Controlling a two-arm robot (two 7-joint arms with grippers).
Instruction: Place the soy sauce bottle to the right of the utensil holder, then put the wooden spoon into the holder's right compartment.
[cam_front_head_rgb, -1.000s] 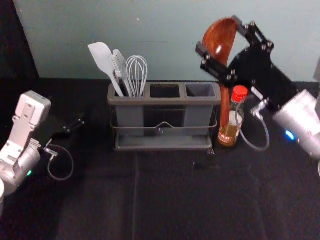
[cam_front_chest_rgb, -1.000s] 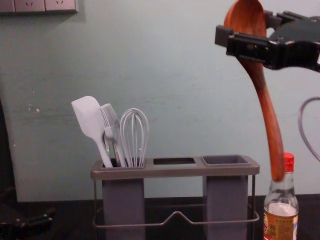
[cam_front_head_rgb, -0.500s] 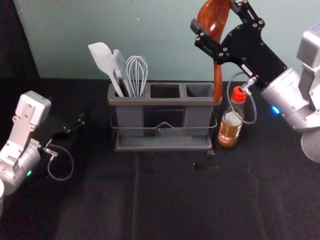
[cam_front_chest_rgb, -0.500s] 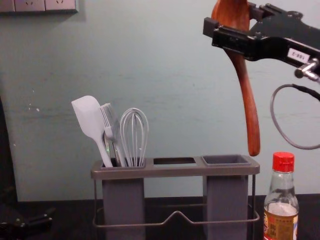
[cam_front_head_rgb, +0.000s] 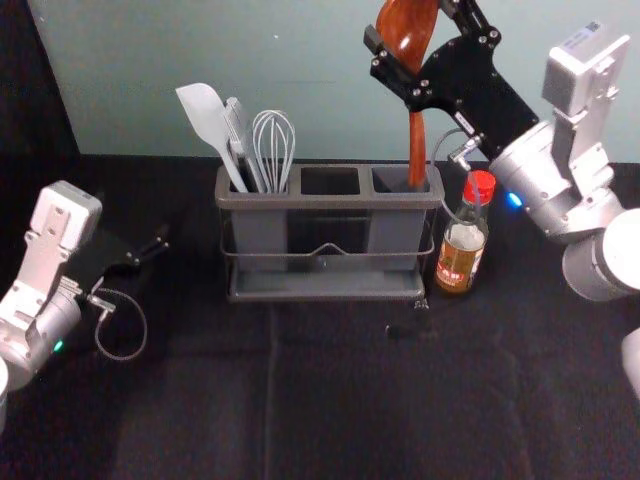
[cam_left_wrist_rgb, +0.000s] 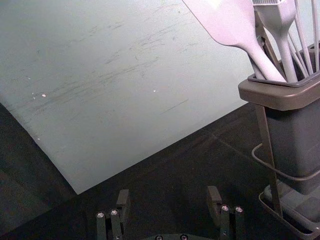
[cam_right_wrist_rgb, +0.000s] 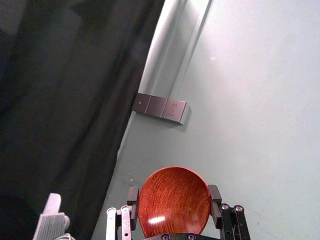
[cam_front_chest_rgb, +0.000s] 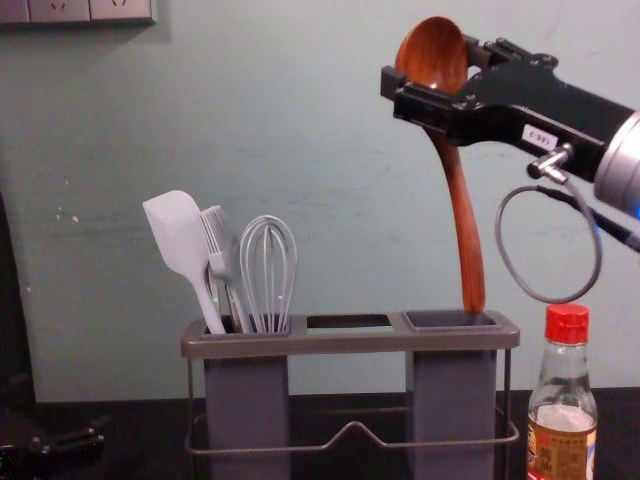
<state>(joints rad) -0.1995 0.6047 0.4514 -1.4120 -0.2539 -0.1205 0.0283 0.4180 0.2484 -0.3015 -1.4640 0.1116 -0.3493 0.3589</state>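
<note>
My right gripper (cam_front_head_rgb: 412, 62) is shut on the bowl of the wooden spoon (cam_front_head_rgb: 416, 140) above the holder's right end; in the right wrist view the gripper (cam_right_wrist_rgb: 173, 202) has a pad on each side of the spoon bowl (cam_right_wrist_rgb: 173, 200). The handle of the spoon (cam_front_chest_rgb: 465, 230) hangs down, its tip at the opening of the right compartment (cam_front_chest_rgb: 452, 320). The utensil holder (cam_front_head_rgb: 330, 202) stands upright, and the soy sauce bottle (cam_front_head_rgb: 462, 245) stands at its right. My left gripper (cam_front_head_rgb: 150, 250) is parked at the left; in the left wrist view the gripper (cam_left_wrist_rgb: 169, 202) is open around nothing.
A white spatula (cam_front_chest_rgb: 180, 240), a brush (cam_front_chest_rgb: 222, 255) and a whisk (cam_front_chest_rgb: 268, 270) stand in the holder's left compartment. The middle compartment (cam_front_head_rgb: 330, 181) is bare. The wall (cam_front_head_rgb: 340, 90) rises behind the holder, and a cable (cam_front_chest_rgb: 510, 250) loops from my right arm above the bottle.
My right gripper has carried the spoon leftward from over the bottle to the right compartment, and lately downward. The holder, bottle and left arm have stayed put.
</note>
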